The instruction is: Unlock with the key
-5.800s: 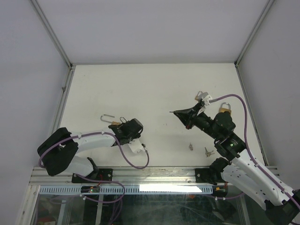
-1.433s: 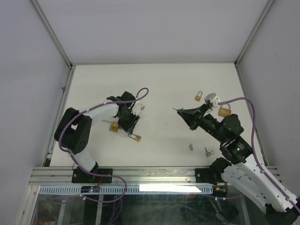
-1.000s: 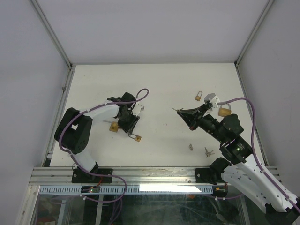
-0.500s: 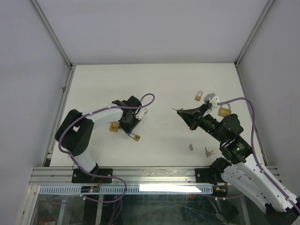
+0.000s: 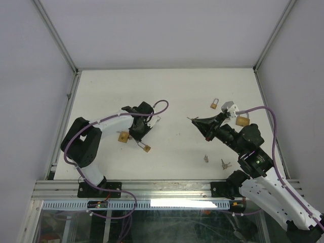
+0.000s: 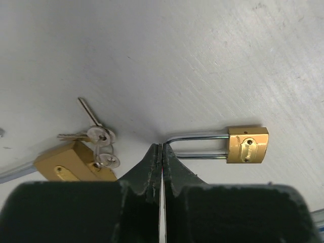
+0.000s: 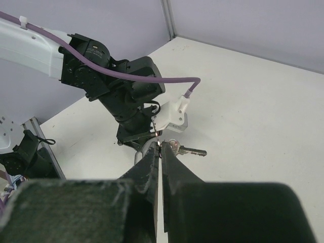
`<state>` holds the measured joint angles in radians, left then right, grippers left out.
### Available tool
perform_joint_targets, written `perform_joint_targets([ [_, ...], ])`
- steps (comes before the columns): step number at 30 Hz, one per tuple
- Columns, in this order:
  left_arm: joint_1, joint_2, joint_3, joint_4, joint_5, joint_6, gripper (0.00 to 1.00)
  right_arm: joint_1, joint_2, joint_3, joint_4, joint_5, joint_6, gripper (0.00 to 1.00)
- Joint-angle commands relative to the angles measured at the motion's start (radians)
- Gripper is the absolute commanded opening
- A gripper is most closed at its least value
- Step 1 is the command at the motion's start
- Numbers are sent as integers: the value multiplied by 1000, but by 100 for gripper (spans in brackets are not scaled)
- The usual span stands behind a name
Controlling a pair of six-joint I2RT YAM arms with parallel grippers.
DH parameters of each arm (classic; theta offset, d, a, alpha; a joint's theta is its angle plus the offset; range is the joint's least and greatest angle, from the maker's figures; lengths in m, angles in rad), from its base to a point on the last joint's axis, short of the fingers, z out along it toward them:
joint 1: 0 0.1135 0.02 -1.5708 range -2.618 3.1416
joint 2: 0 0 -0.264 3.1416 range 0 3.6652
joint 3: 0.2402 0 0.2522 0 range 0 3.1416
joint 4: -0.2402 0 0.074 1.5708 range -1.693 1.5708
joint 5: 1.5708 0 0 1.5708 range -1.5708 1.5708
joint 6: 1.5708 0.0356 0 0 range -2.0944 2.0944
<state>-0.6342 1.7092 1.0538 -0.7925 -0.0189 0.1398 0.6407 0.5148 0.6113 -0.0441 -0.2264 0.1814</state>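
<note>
Right gripper (image 7: 160, 148) pinches the light, stiff, probably slippery key (image 7: 190, 150) by its bow; left gripper (image 6: 161, 146) is closed, padlock shackle (image 6: 202, 135) at its tips.

Four padlocks (image 5: 123, 136) (image 5: 147, 148) (image 5: 214, 105) (image 5: 243, 121), two arms (image 5: 109, 121) (image 5: 263, 182), two loose keys (image 5: 206, 158) (image 5: 224, 163), one held key (image 7: 188, 151), one key bunch (image 6: 100, 136)

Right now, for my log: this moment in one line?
left gripper: shut at padlock shackle | right gripper: shut on key | key not inserted

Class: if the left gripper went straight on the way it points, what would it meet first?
Probably the shackle of the brass padlock, whose bend lies right at the shut tips of the left gripper; depth is unclear, so it might touch the table beside it instead.
</note>
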Motion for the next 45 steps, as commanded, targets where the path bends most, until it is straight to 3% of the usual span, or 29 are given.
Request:
perform_joint_targets([
  [1,-7,-63,87,31,-105,109,0,-2,-11,25,36,-16,-11,0],
  [9,-74,-172,60,110,-237,233,0,-2,-12,28,46,8,-49,0],
  [11,-78,-196,47,108,-188,229,0,-2,-11,32,44,7,-53,0],
  [13,-78,-206,31,50,4,263,1,-1,-11,34,43,5,-54,0],
  [15,-74,-208,13,14,172,381,34,-2,-16,30,44,3,-54,0],
  [16,-63,-214,4,-6,240,498,43,-2,-18,28,44,3,-54,0],
  [18,3,-251,-42,5,337,727,70,-2,-21,26,47,1,-53,0],
  [20,78,-312,-96,15,438,935,88,-2,-22,28,44,-10,-54,0],
  [22,103,-342,-160,43,460,1210,94,-3,-25,28,43,-13,-55,0],
  [24,105,-321,-197,82,451,1324,94,-2,-26,30,43,-12,-54,0],
  [33,110,-153,-149,75,480,1511,84,-3,-46,35,12,-9,-61,0],
  [40,110,-59,-71,-51,447,1596,52,-3,-64,22,9,-9,-61,0],
  [45,108,-30,-41,-183,449,1689,49,-2,-74,23,3,-9,-61,0],
])
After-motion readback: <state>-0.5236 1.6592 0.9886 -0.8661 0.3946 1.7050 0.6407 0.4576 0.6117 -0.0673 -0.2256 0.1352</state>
